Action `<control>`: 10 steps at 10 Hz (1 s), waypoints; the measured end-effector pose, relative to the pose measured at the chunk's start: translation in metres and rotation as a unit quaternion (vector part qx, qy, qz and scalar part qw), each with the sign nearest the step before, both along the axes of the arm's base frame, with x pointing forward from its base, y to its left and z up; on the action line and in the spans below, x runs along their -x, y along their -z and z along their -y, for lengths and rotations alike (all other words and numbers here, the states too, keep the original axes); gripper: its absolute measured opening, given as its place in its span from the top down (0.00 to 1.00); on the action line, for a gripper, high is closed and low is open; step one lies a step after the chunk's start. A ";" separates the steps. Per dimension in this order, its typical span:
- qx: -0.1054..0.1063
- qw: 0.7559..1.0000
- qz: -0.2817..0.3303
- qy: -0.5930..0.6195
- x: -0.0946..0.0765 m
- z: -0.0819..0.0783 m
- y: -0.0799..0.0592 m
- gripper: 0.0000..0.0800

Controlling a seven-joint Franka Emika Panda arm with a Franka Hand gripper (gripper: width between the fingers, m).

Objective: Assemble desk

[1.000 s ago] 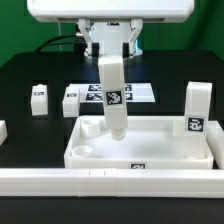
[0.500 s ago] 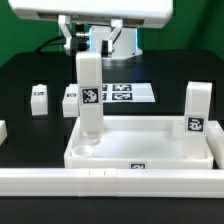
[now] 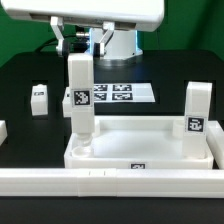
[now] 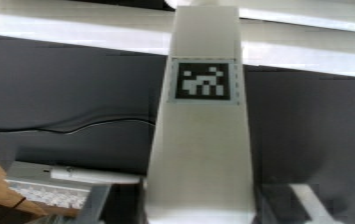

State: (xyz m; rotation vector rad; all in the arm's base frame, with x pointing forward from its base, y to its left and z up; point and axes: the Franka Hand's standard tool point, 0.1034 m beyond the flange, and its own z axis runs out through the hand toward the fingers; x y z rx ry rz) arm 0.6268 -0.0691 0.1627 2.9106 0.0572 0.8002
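My gripper [image 3: 80, 50] is shut on a white square leg [image 3: 80, 95] and holds it upright over the near-left corner of the white tray-like tabletop [image 3: 150, 140]. The leg's lower end hangs just above or behind the round corner socket [image 3: 82, 151]; I cannot tell if they touch. In the wrist view the leg [image 4: 200, 140] with its tag fills the middle, clamped near its top end between the gripper [image 4: 200, 212] jaws. The tabletop rim [image 4: 85, 35] shows beyond it.
A second leg [image 3: 196, 110] stands upright at the tabletop's right end. A short leg [image 3: 39, 99] stands at the exterior view's left; another is partly hidden behind the held leg. The marker board [image 3: 120, 93] lies behind. A long white rail [image 3: 110, 181] runs along the front.
My gripper has carried the leg toward the exterior view's left, from mid-tabletop to over the near-left corner socket. The other parts have not moved.
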 end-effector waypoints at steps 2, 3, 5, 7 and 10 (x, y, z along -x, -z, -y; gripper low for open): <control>0.003 1.000 -0.004 -0.001 0.002 0.003 0.005 0.64; 0.003 1.000 -0.006 -0.002 0.003 0.002 0.007 0.64; 0.003 1.000 -0.009 -0.003 0.005 0.001 0.013 0.64; 0.004 1.000 -0.012 -0.003 0.006 0.000 0.017 0.64; 0.005 1.000 -0.019 -0.003 0.008 0.001 0.025 0.64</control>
